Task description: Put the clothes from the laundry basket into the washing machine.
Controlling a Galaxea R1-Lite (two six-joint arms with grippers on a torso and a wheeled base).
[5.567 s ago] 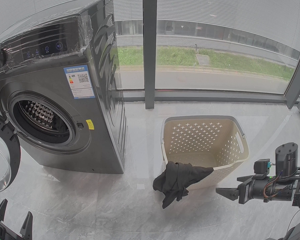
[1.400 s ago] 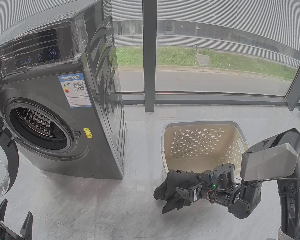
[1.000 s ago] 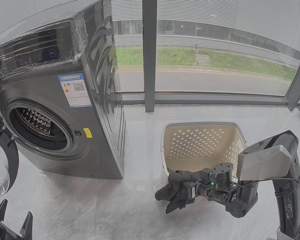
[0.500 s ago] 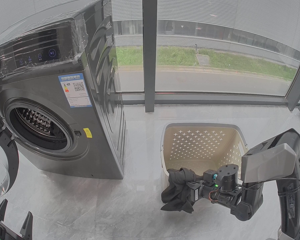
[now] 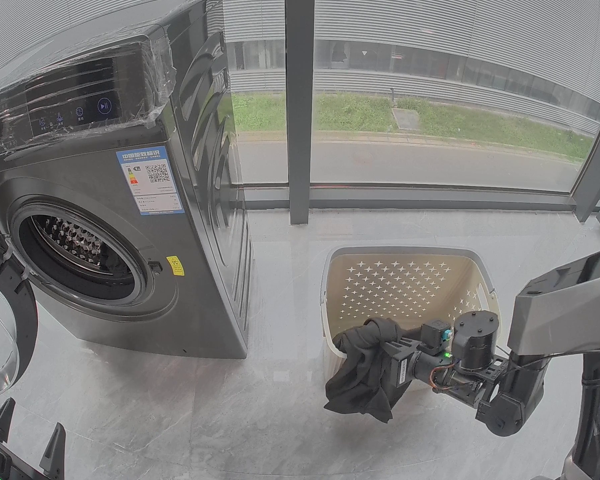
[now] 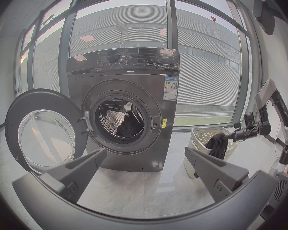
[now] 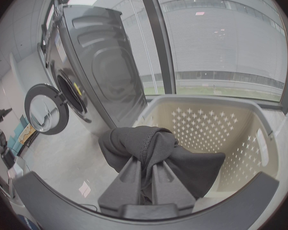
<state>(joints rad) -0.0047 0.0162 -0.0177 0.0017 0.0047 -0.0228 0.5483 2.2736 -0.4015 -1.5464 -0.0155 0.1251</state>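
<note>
A black garment (image 5: pixel 365 368) hangs over the near left corner of the cream laundry basket (image 5: pixel 407 287). My right gripper (image 5: pixel 388 360) is shut on the black garment (image 7: pixel 156 150), its fingers (image 7: pixel 164 182) pinching a bunch of cloth. The grey washing machine (image 5: pixel 113 168) stands at the left with its round door (image 5: pixel 0 315) swung open. Dark cloth lies inside the drum (image 6: pixel 126 126). My left gripper (image 6: pixel 144 166) is open, low at the near left, facing the machine (image 6: pixel 128 106); it appears in the head view's corner as my left gripper (image 5: pixel 27 435).
The basket (image 7: pixel 214 122) stands on a pale marble floor (image 5: pixel 200 408) to the right of the machine. A dark window post (image 5: pixel 299 95) and large glass panes rise behind. The open floor lies between the basket and the machine's front.
My right arm reached from the right to the garment on the basket's corner, shut on it, and has lifted it up and slightly right. The left gripper stayed still.
</note>
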